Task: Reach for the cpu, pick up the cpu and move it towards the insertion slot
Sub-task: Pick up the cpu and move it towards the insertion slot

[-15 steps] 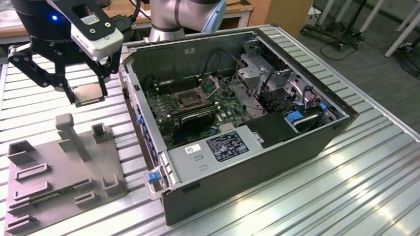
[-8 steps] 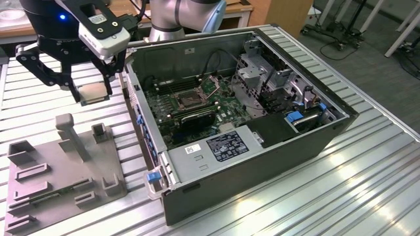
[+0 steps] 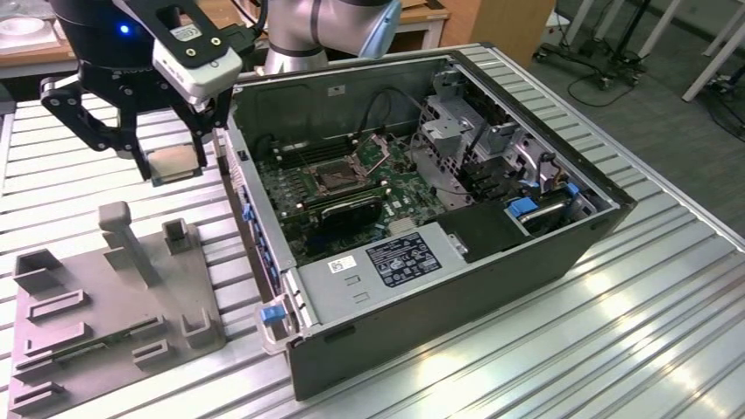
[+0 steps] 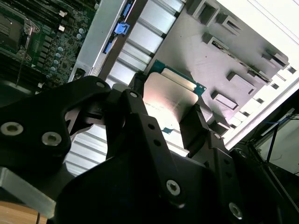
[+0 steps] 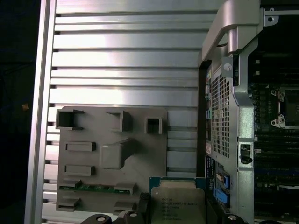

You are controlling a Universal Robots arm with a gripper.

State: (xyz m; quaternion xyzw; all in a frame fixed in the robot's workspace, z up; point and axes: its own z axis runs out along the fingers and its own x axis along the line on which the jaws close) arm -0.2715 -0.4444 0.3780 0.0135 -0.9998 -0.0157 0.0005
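Silvery-beige, the cpu [image 4: 169, 95] is sitting clamped by its edges in my hand [image 3: 174, 159], which is hovering clear above the counter [image 3: 70, 188] so nothing is touching the chip's face; beyond the hand, inside the open case [image 3: 524, 279], the insertion slot [image 3: 338, 179] is lying well apart.

cpu [image 5: 177, 205] held between the dark jaws, near the grey fixture [image 5: 112, 158] on the ribbed surface [image 5: 126, 60], beside the open case [image 5: 224, 116].

Silvery-beige cpu [image 5: 177, 204], seemingly green-edged; grey fixture [image 5: 150, 158].
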